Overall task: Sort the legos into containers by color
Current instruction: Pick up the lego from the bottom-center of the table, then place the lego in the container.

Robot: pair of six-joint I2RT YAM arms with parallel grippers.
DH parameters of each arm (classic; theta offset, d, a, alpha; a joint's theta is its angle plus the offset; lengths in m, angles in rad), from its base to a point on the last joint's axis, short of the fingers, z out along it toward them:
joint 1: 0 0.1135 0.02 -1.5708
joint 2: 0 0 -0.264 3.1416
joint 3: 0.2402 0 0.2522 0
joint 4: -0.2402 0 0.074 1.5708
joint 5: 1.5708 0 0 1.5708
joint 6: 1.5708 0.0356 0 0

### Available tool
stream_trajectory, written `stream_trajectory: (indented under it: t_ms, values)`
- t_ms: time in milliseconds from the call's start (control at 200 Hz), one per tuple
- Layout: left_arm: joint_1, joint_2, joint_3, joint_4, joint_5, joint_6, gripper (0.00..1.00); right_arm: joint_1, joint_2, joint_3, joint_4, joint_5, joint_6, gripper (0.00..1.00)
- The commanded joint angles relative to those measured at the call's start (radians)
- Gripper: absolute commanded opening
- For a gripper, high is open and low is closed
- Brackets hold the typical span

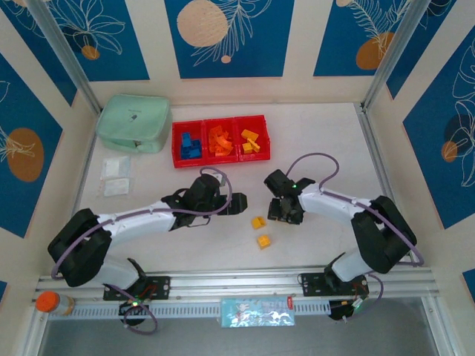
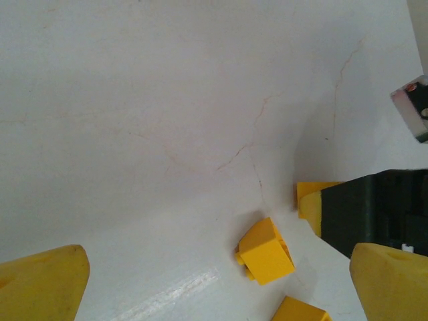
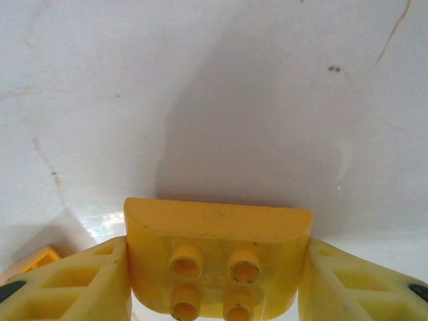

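A yellow lego [image 3: 218,231] with four studs sits between the yellow fingers [image 3: 80,281] of my right gripper [image 3: 217,271], which press on both its sides low over the white table. In the top view the right gripper [image 1: 281,211] is just right of two loose yellow legos [image 1: 258,222] [image 1: 264,241]. My left gripper [image 1: 236,204] hangs open to their left. Its wrist view has those two yellow legos [image 2: 266,251] [image 2: 299,311] beyond the left gripper [image 2: 214,291]. The red containers [image 1: 220,161] hold blue legos [image 1: 190,144], orange legos [image 1: 220,141] and yellow legos [image 1: 250,141].
A mint green pouch [image 1: 134,123] lies left of the containers, with clear packets [image 1: 116,176] in front of it. The cage walls close in the table on three sides. An orange-capped jar [image 1: 48,302] and a printed packet [image 1: 257,311] sit at the near rail.
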Motion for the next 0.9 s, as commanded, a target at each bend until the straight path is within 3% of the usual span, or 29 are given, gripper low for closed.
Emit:
stream_trajectory:
  t_ms: [0,275,625,895]
  values:
    - [0.002,-0.037,0.037,-0.031,-0.023,0.03,0.99,-0.021,-0.051,0.072,-0.02,-0.002,-0.075,0.54]
    - [0.097,-0.114,0.066,-0.136,-0.035,0.101,0.99,-0.077,0.055,0.348,0.011,-0.009,-0.244,0.56]
    - [0.28,-0.129,0.138,-0.216,0.043,0.165,0.99,-0.144,0.435,0.804,0.059,-0.062,-0.339,0.57]
    - [0.335,-0.113,0.156,-0.225,0.061,0.188,0.99,-0.185,0.739,1.148,-0.033,-0.031,-0.344,0.58]
